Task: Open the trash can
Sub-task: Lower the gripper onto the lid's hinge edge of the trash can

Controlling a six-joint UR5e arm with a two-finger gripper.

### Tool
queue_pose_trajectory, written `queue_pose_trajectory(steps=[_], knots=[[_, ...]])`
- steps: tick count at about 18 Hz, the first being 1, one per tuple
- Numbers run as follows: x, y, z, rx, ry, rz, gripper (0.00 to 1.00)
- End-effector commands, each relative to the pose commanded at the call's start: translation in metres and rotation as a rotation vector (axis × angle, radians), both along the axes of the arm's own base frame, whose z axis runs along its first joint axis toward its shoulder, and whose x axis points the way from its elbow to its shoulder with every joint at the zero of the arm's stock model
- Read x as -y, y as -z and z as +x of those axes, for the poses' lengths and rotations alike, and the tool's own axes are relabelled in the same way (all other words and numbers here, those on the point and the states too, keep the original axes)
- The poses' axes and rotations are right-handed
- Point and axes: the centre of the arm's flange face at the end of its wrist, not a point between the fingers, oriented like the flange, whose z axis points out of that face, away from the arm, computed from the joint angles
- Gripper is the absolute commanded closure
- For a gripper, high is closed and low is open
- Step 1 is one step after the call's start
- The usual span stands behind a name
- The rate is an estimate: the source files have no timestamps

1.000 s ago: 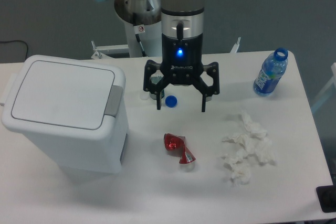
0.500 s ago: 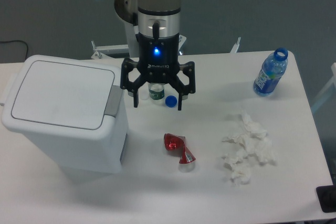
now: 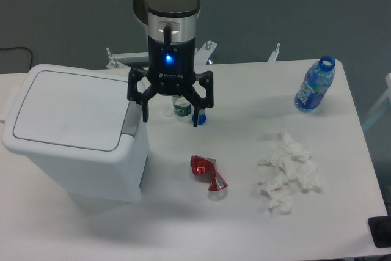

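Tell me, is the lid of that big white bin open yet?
No, the trash can has its lid lying flat and shut, with the open gripper beside its grey tab.

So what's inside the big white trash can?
You can't see inside. The trash can has its flat lid shut, hiding whatever it holds. Only the grey button tab shows at the lid's edge, with the robot's open hand right beside it.

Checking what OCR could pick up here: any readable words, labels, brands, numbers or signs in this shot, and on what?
Nothing can be read.
Gripper: pale lettering below its blue light, too blurred.
Blue water bottle: label print too small.
Small green-labelled bottle behind the gripper: label unreadable.
Trash can: no text visible.
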Motion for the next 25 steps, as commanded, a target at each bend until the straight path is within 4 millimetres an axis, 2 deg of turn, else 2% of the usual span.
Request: queue_pose_trajectory(steps=[25], knots=[[-0.0033,0.0095,0.0076,0.011,0.015,-0.012,0.0]])
